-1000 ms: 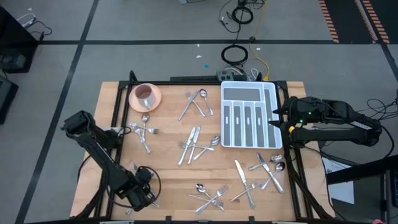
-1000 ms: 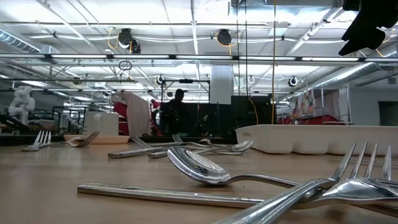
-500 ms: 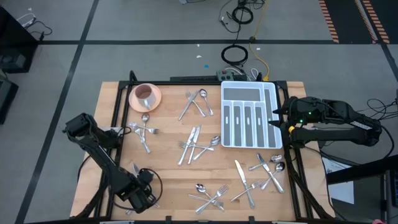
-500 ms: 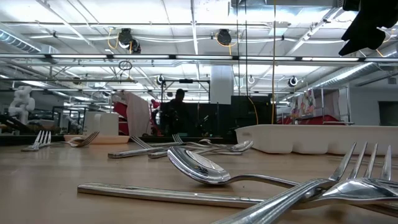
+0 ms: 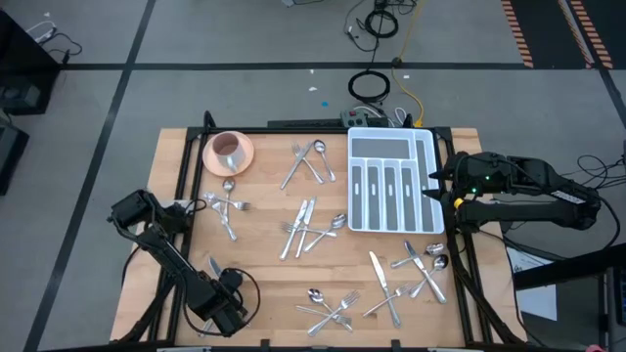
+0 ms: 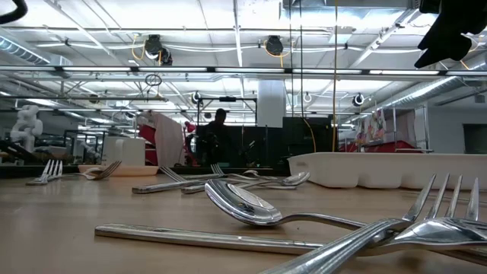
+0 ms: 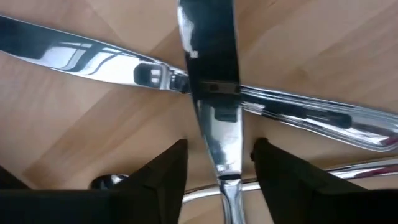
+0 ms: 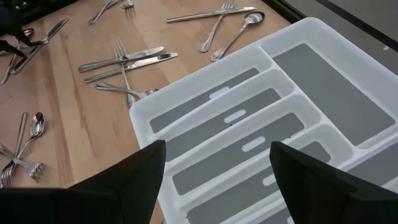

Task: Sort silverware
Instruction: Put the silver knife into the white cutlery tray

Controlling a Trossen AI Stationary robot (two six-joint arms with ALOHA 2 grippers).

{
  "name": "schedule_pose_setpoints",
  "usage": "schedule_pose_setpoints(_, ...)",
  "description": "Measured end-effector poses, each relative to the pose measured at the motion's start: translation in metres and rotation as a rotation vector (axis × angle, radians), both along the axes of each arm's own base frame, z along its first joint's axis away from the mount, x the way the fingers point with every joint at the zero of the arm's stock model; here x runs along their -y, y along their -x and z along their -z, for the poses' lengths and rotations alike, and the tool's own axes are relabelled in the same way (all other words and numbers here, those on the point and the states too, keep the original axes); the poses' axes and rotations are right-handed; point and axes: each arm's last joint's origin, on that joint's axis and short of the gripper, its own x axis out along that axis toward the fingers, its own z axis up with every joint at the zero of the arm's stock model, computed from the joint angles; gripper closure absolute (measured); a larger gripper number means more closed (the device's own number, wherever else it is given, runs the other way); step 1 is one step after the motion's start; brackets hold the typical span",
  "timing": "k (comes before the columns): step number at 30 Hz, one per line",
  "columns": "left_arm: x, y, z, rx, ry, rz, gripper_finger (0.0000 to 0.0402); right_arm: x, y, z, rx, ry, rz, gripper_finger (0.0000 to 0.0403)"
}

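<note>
1. The counter (image 5: 264, 284) fills the middle of the high view, and the silverware is scattered over it in loose heaps: one heap (image 5: 308, 161) at upper centre, one (image 5: 311, 227) in the middle, one (image 5: 223, 205) at left beside the pink cup (image 5: 228, 150), one (image 5: 331, 307) at bottom centre and one (image 5: 416, 269) at lower right.

2. The white tray (image 5: 393, 182) is seen right of centre in the high view; in the right wrist view its compartments (image 8: 261, 130) are shown bare, so the sorting is judged to be at its very start.

3. The right hand (image 5: 437, 183) is parked at the tray's right edge with its fingers (image 8: 146, 165) spread wide and nothing between them; it is taken to be waiting.

4. The left hand (image 5: 217, 284) is placed low at the lower left of the high view, over a small pile near the counter's front edge.

5. In the left wrist view a knife (image 7: 214, 93) is seen running between the left hand's two fingers (image 7: 165, 171), crossed over a second knife (image 7: 118, 59). The fingers stand apart on either side of the blade, not yet pressed against it, so nothing is gripped.

6. The step in hand is judged to be the first pick. For the next move, the fingers would need to be closed squarely on the upper knife alone, which then has to be lifted clear of the one beneath and carried to a tray slot.
</note>
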Motion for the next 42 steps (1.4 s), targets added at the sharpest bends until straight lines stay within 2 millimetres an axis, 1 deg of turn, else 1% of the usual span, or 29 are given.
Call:
schedule_pose_setpoints(2,0.001,-0.001,0.001,0.0,0.007,-0.008,0.0257,0.0,0.0,0.0,0.0,0.0,0.0,0.0119)
schedule_pose_setpoints(3,0.0,-0.002,0.001,-0.004,0.016,-0.007,0.0283,0.0,0.0,0.0,0.0,0.0,-0.001,0.0119)
schedule_pose_setpoints(5,0.0,-0.003,-0.002,-0.005,0.032,-0.007,0.0349,0.0,0.0,0.0,0.0,0.002,-0.002,0.0119)
schedule_pose_setpoints(6,0.0,-0.003,-0.003,0.0,0.033,-0.012,0.0356,0.0,0.0,0.0,0.0,0.002,-0.002,0.0119)
schedule_pose_setpoints(13,-0.006,-0.004,-0.011,0.0,0.049,-0.038,0.0356,0.0,0.0,0.0,-0.001,0.003,-0.002,0.0119)
schedule_pose_setpoints(16,-0.008,-0.008,-0.019,0.01,0.084,-0.068,0.0356,0.0,0.0,0.0,-0.001,0.005,-0.004,0.0119)
schedule_pose_setpoints(22,-0.014,-0.018,-0.052,0.084,0.124,-0.155,0.0356,0.0,0.0,0.0,-0.007,0.02,-0.017,0.0119)
schedule_pose_setpoints(25,-0.022,-0.027,-0.077,0.226,0.126,-0.217,0.0356,0.0,0.0,0.0,-0.007,0.021,-0.018,0.0119)
schedule_pose_setpoints(27,-0.033,-0.035,-0.093,0.34,0.097,-0.264,0.0356,0.0,0.0,0.0,-0.006,0.019,-0.016,0.0119)
schedule_pose_setpoints(29,-0.05,-0.042,-0.106,0.435,0.034,-0.316,0.0356,0.0,0.0,0.0,-0.003,0.011,-0.006,0.0119)
schedule_pose_setpoints(32,-0.081,-0.056,-0.125,0.574,-0.063,-0.366,0.0356,0.0,0.0,0.0,0.006,-0.013,0.02,0.0119)
schedule_pose_setpoints(35,-0.117,-0.074,-0.139,0.695,-0.199,-0.392,0.0356,0.001,0.0,0.0,0.009,-0.014,0.048,0.0119)
schedule_pose_setpoints(38,-0.154,-0.095,-0.149,0.765,-0.301,-0.354,0.0356,0.001,0.0,0.0,0.005,-0.002,0.044,0.0119)
schedule_pose_setpoints(42,-0.198,-0.125,-0.161,0.922,-0.341,-0.295,0.0356,0.001,0.0,0.0,0.003,0.006,0.037,0.0119)
